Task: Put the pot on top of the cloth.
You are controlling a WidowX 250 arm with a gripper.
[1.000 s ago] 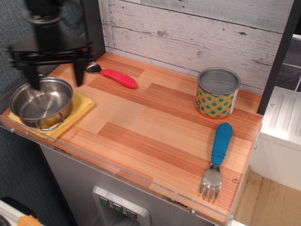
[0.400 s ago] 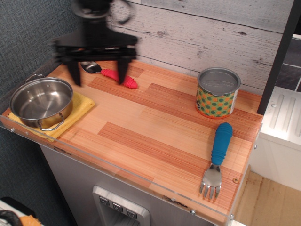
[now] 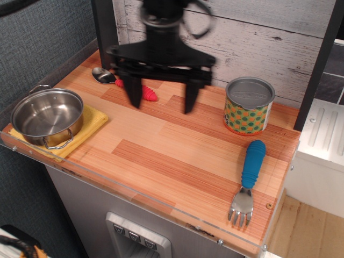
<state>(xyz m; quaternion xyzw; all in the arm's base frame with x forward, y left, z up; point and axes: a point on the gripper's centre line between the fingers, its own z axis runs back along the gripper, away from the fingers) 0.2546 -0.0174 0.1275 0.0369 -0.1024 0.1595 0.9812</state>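
The shiny steel pot (image 3: 47, 116) sits upright on the yellow cloth (image 3: 92, 122) at the front left corner of the wooden counter. My gripper (image 3: 161, 100) is black, blurred by motion, and hangs above the middle back of the counter, well to the right of the pot. Its two fingers are spread wide apart and hold nothing.
A spoon with a red handle (image 3: 141, 90) lies at the back, partly behind the gripper. A green-orange patterned tin can (image 3: 248, 106) stands at the back right. A fork with a blue handle (image 3: 249, 178) lies at the front right. A plank wall runs behind the counter.
My open gripper has moved from above the pot rightward to the middle of the counter. The pot stays put on the cloth.
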